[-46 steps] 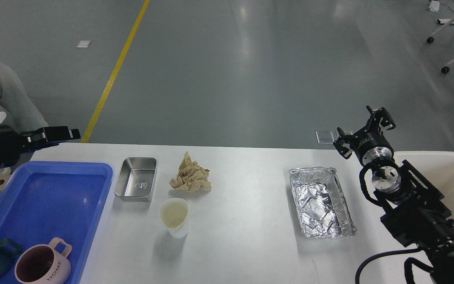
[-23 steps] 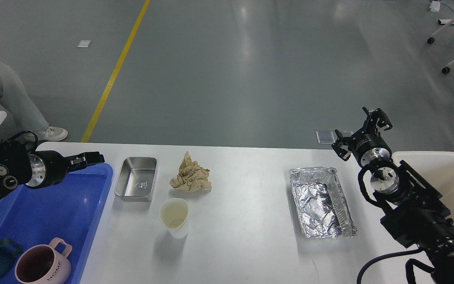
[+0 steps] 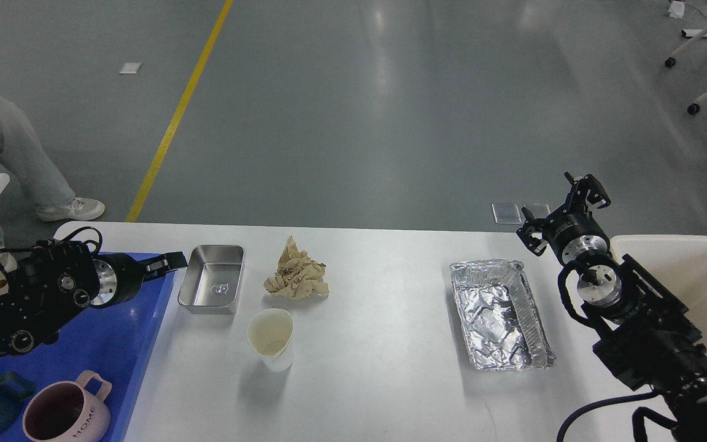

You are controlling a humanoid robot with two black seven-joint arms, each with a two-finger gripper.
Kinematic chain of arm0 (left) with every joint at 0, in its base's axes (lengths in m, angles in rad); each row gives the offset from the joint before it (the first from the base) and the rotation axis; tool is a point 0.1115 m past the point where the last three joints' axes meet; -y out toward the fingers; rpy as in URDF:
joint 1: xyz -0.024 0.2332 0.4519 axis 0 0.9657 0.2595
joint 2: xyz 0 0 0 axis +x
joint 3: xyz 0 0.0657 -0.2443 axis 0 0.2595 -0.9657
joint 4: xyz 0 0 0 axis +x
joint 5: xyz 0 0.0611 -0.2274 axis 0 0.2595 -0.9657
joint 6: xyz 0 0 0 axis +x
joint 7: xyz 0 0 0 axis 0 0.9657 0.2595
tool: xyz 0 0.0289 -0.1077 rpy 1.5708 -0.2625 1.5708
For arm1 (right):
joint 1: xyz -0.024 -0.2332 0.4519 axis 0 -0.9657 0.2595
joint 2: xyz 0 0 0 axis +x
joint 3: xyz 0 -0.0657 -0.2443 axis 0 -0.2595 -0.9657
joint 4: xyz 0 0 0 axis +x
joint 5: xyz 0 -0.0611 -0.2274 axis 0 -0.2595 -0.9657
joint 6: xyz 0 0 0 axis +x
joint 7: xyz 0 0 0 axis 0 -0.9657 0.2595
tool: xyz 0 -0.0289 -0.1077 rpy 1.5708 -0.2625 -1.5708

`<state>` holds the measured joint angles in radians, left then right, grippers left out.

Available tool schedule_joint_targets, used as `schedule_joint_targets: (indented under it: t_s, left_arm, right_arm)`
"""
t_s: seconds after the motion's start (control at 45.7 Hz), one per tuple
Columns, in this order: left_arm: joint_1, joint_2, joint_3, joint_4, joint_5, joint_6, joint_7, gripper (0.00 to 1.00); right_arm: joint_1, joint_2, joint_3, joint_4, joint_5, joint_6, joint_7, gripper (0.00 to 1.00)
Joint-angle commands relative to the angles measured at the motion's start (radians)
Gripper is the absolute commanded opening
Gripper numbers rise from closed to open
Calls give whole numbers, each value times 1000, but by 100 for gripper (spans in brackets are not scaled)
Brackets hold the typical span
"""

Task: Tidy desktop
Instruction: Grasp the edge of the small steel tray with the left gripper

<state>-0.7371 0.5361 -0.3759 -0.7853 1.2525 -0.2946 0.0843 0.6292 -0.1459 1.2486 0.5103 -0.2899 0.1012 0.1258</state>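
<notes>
Worktop (image 3: 390,344) carries a steel tin (image 3: 212,286), crumpled brown paper (image 3: 296,277), paper cup (image 3: 271,338) & foil tray (image 3: 501,314); blue tray (image 3: 83,319) w/ two mugs sits at its left end, beige bin (image 3: 697,276) at the right. Step in hand, I'd judge: left tool (image 3: 166,264) going for the tin, then into the blue tray. To do it well: come in over the tin's near-left rim, one finger inside, one outside, pinch the wall, lift clear before swinging left, keep off the mugs. Left tool seen side-on, just beside the tin's rim; can't tell how far open or whether it touches, nothing visibly held. Right tool (image 3: 559,212) hangs above the worktop's far edge by the foil tray, fingers spread wide, empty
</notes>
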Motion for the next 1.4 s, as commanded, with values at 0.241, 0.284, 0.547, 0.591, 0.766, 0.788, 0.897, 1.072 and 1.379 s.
schedule_joint_targets:
  t_s: [0.241,0.284,0.547,0.591,0.766,0.788,0.897,1.072,1.379]
  left_arm:
    - [-4,-107,18,93,-1,54,-8,73]
    - [-4,-117,22,103,1,71,-6,73]
    - [-13,-124,115,120,-1,94,-12,60]
    - [-13,-124,117,120,1,94,-12,55]
    - [-15,-122,147,127,-1,89,-51,32]
    - [-15,-120,149,127,-1,88,-57,30]
    - [-19,-114,150,127,1,81,-74,17]
    - [-22,-108,150,127,1,61,-112,8]
    - [-18,-104,152,127,1,34,-172,0]
  right_arm:
    - [-3,-1,0,1,0,0,0,100]
    - [-3,0,-1,-1,0,0,0,100]
    - [-9,-26,-3,-1,0,0,0,100]
    - [-8,-31,-3,-1,0,0,0,100]
    - [-9,-38,-3,-1,0,0,0,100]
    - [-9,-38,-3,-1,0,0,0,100]
    - [-8,-41,-3,-1,0,0,0,100]
    - [-8,-41,-5,-1,0,0,0,100]
    - [-8,-40,-3,-1,0,0,0,100]
